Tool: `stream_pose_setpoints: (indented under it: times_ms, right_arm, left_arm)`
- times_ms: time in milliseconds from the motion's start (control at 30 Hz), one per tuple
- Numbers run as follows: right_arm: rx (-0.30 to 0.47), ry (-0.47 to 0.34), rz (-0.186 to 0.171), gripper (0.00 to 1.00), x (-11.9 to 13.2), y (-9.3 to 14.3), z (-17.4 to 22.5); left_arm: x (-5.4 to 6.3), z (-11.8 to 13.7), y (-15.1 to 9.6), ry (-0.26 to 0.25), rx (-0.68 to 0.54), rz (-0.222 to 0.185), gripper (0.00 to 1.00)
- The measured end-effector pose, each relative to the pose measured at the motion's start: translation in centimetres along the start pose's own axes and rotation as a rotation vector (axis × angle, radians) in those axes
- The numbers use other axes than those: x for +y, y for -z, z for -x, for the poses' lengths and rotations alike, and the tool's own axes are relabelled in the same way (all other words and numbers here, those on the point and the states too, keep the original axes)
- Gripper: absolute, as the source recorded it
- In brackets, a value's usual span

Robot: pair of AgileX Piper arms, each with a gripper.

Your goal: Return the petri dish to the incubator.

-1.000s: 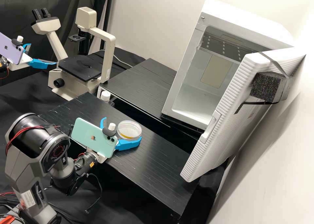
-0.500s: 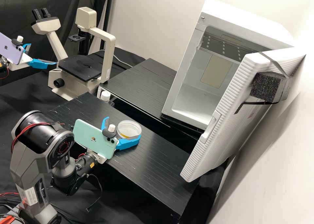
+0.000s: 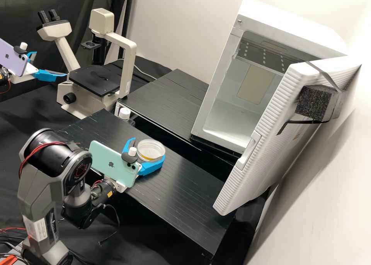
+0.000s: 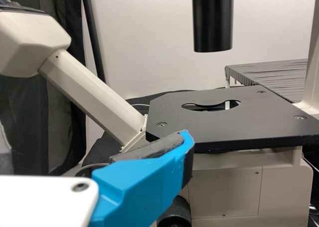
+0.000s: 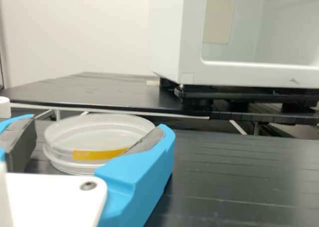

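L to R. Far L: white L gripper (image 3: 51, 64), beside a cream metal microscope (image 3: 126, 65) w/ flat black stage; its bright blue fingers (image 3: 49, 76) are spread, w/ nothing seen b/w them.

Centre: white R gripper (image 3: 150, 147), blue fingers mostly closed, one each side of a round, clear plastic petri dish w/ yellow strip (image 5: 99, 132). Dish lies flat on the black, ribbed-top table (image 3: 193, 195). One finger is right up by dish wall, contact unclear; the other is slightly apart. No pinch on dish, as far as the wrist view shows.

R: boxy white incubator (image 3: 305, 33), its thick white ribbed door (image 3: 266, 149) open.

Progress, my judgement: early. Done: access open, R gripper in place around dish. Left to do: close on dish, lift, carry across to incubator, set down inside, release, back out.
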Motion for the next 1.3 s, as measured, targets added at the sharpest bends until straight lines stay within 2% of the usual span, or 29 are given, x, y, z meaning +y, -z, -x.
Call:
stream_pose_setpoints:
  times_ms: [733,767,1000,1300]
  right_arm:
    - [-0.024,-0.014,0.016,0.00,-0.8,0.5,-1.6]
    - [-0.025,-0.014,0.016,1.00,-0.8,0.5,-1.6]
    - [-0.026,-0.015,0.016,1.00,-0.8,0.4,-1.6]
    - [0.010,0.000,0.022,1.00,-0.1,0.1,-1.4]
  left_arm:
    - [0.0,0.0,0.0,0.000,0.000,0.000,1.00]
    - [0.0,0.0,0.0,0.000,0.000,0.000,1.00]
    - [0.0,0.0,0.0,0.000,0.000,0.000,1.00]
    - [0.0,0.0,0.0,0.000,0.000,0.000,1.00]
